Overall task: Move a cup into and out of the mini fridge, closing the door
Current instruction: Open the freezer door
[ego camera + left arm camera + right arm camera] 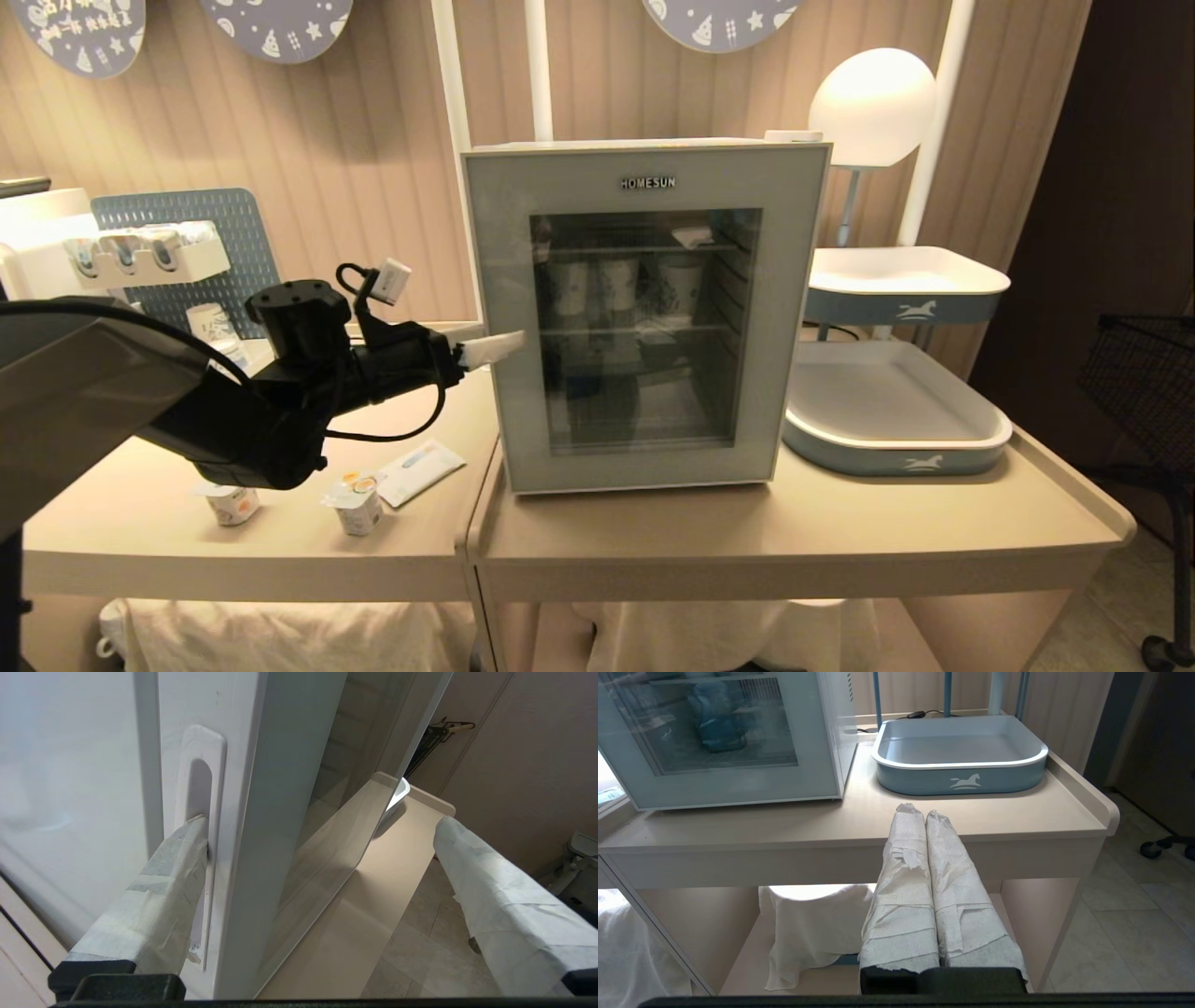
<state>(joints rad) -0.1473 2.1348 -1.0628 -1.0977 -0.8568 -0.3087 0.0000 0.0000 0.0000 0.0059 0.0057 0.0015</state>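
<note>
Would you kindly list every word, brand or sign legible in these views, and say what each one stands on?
"HOMESUN": on the top of the door of the mini fridge.
Round wall signs: print too small to read.
Small packets on the table: labels too small to read.
Blue trays: a white horse emblem, no words.

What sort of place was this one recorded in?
Probably a staged drinks corner or café mock-up: a white glass-doored HOMESUN mini fridge holding cups, blue-and-white stacked serving trays and small sealed yoghurt-like pots on beige counters.

left gripper (504, 343) at left edge of closed door (644, 317), mini fridge (644, 149) on table (840, 532).
</note>
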